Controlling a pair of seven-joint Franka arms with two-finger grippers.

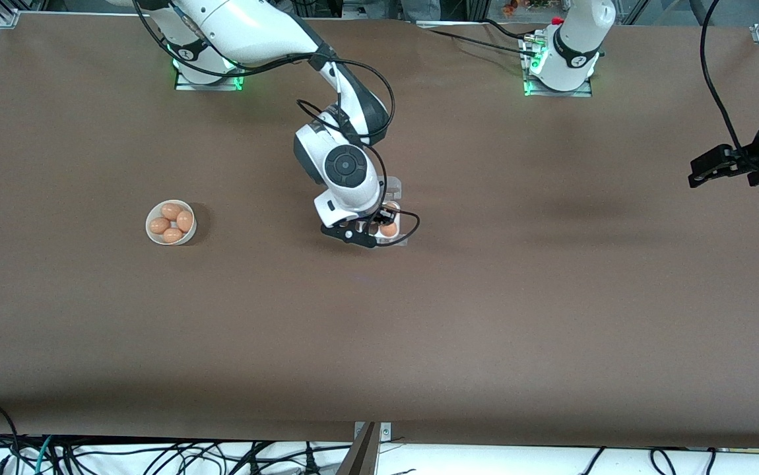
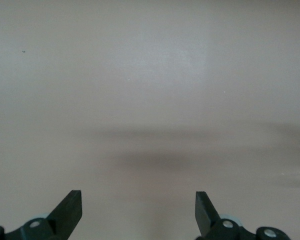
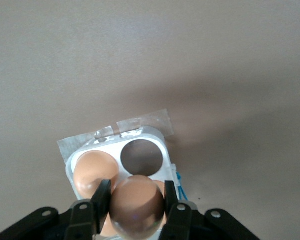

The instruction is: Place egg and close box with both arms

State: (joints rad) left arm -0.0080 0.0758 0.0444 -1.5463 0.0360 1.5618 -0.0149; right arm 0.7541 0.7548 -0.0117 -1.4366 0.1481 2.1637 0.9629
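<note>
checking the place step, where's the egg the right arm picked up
The egg is clamped in the right tool, held over the open box near mid-table, just above its cells, beside the empty one.

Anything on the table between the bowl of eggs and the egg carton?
Nothing: in the front view only bare brown table separates the white bowl from the carton, where the right gripper holds an egg.
</note>
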